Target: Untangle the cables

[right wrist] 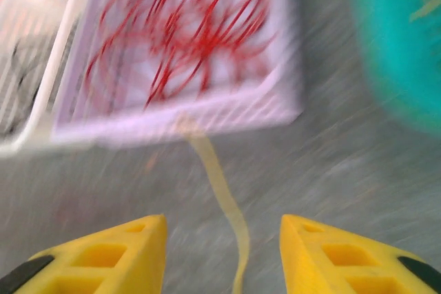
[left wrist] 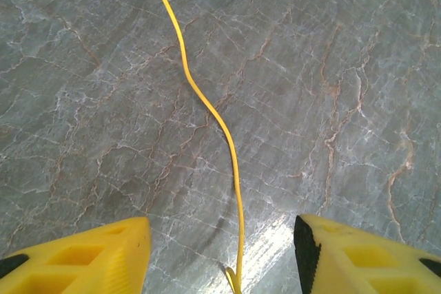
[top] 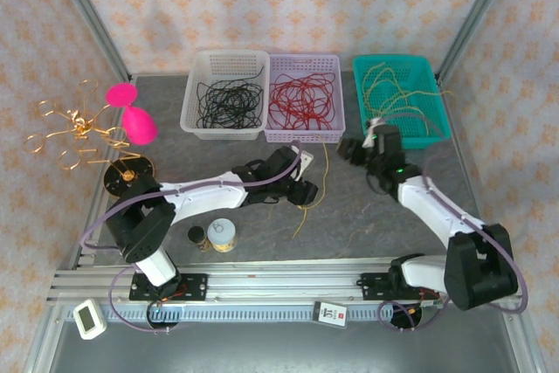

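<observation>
Left gripper (left wrist: 220,256), right gripper (right wrist: 224,253) agape; lilac basket (top: 302,136): red cables (top: 301,98); white basket (top: 224,132) leftward: black cables (top: 229,100); teal basket (top: 417,140) rightward: yellow cables (top: 393,93).

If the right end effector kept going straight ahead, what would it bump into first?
Probably the lilac basket, at its front wall, just beyond the yellow cable lying ahead. Blur leaves depth unsure.

Bright even light; right wrist view blurred.
</observation>
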`<control>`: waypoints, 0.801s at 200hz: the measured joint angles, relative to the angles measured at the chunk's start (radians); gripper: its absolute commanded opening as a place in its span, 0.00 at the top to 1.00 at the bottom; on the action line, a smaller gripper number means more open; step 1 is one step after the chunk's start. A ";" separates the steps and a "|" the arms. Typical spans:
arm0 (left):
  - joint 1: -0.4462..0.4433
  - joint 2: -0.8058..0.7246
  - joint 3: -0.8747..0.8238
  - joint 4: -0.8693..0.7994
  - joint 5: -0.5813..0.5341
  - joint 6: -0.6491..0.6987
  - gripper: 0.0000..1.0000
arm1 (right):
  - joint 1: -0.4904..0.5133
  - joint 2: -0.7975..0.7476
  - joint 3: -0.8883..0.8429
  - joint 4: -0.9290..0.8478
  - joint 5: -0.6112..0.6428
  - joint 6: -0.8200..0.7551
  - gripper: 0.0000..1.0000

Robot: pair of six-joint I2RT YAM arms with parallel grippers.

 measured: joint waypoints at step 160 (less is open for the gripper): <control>0.000 -0.239 -0.181 0.026 -0.060 -0.064 0.44 | 0.175 0.409 0.053 0.220 0.277 -0.087 0.66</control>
